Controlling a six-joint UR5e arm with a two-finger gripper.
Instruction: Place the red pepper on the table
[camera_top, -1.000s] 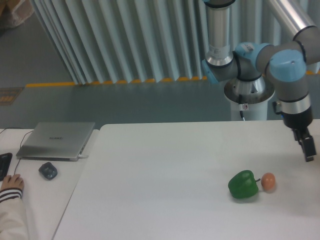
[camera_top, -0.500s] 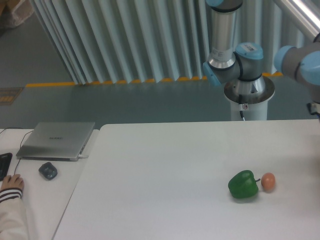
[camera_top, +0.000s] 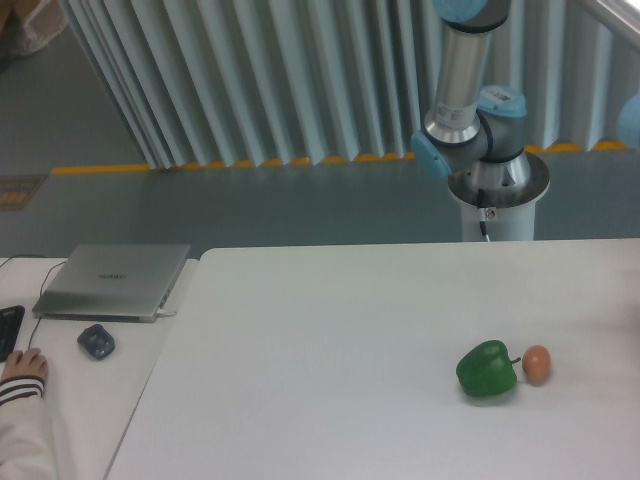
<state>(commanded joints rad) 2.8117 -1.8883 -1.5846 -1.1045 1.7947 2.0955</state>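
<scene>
The red pepper is out of view. The white table fills the lower right of the camera view. Only the arm's base and lower links show behind the table's far edge. The gripper has left the frame past the right edge, so its state cannot be seen.
A green bell pepper lies on the table at the right, with a small pale-orange ball just right of it. On the narrower desk at the left are a closed laptop, a mouse and a person's hand.
The arm has swung to the right. Its wrist and gripper, above the table's right edge a second ago, have passed out of the frame. The green pepper and ball stay put.
</scene>
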